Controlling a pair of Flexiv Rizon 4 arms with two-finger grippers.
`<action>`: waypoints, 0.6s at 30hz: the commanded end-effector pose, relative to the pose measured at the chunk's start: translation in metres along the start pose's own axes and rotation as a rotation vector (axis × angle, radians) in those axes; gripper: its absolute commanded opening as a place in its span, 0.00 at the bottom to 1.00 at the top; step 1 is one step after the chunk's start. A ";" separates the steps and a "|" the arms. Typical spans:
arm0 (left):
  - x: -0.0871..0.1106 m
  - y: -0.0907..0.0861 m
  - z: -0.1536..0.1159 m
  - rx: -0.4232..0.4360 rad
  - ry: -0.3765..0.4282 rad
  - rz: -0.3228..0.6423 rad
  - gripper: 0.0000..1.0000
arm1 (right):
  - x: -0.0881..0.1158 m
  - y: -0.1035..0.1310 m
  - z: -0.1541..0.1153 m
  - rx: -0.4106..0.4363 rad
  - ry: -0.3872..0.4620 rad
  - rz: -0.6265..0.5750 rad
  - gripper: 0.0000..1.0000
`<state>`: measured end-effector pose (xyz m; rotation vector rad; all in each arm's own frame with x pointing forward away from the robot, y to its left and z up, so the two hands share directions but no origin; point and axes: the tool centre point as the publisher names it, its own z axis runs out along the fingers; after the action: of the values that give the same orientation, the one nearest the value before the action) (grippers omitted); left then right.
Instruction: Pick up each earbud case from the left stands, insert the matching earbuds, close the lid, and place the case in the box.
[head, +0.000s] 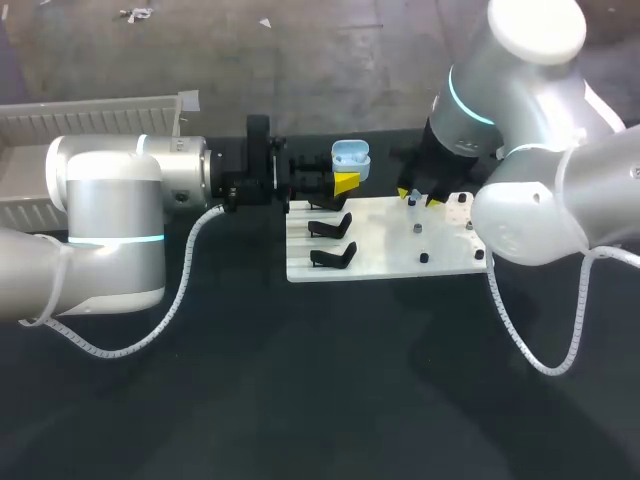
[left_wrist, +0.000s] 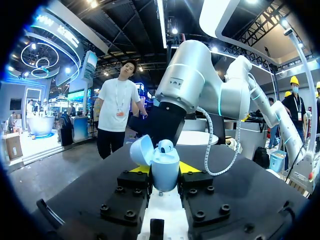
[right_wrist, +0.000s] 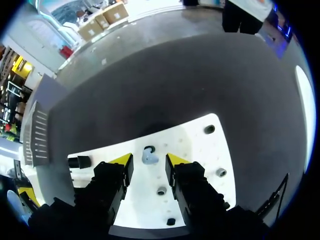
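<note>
left gripper (left_wrist: 165, 170) holds open earbud case (left_wrist: 165, 162)

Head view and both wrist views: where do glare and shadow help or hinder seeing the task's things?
Head view: white board bright, black stands clear against it, right arm glaring on its shell. Left wrist view: earbud case evenly lit, no glare on it. Right wrist view: pale earbud faint against the white board.
</note>
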<state>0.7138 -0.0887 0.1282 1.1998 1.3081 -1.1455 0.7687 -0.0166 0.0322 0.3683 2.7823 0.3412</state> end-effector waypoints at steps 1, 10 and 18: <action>0.001 -0.002 0.000 -0.007 -0.006 0.005 0.00 | -0.003 0.002 0.005 0.005 0.007 0.001 0.38; 0.001 -0.002 0.000 -0.007 -0.006 0.005 0.00 | -0.003 0.002 0.006 0.007 0.008 0.005 0.31; 0.001 -0.002 0.000 -0.007 -0.006 0.005 0.00 | -0.004 0.002 0.008 0.007 0.013 0.010 0.31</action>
<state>0.7138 -0.0887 0.1282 1.1998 1.3081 -1.1455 0.7720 -0.0153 0.0282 0.3854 2.7891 0.3368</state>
